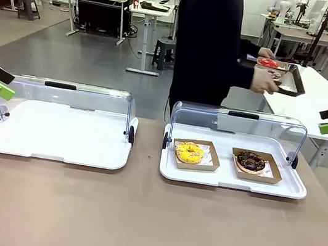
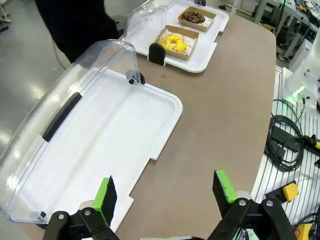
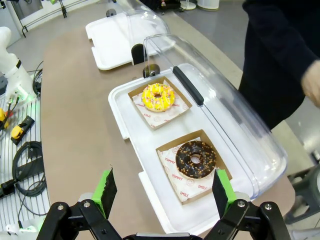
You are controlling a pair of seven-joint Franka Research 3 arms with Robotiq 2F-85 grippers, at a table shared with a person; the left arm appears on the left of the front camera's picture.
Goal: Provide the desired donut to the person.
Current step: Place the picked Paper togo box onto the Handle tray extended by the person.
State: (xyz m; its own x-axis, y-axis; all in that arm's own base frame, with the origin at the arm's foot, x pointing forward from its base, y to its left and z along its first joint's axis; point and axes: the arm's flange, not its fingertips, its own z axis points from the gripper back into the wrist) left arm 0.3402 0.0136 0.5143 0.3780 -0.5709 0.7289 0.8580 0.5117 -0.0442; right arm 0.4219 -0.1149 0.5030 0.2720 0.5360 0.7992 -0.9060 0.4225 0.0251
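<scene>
Both grippers, left (image 2: pixel 165 197) and right (image 3: pixel 165 195), hang with fingers spread wide, holding nothing. In the right tray (image 1: pixel 230 178), the yellow donut (image 1: pixel 190 153) sits left of the chocolate donut (image 1: pixel 251 161). Behind that tray, the person (image 1: pixel 211 43) is turned away, handling a pan (image 1: pixel 289 79).

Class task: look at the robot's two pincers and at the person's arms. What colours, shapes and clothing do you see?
Each pincer, left pincer and right pincer, has two black linkage fingers with silver pivot bolts, tipped with bright green pads. The person wears a dark navy long-sleeved top; the hands are bare.
</scene>
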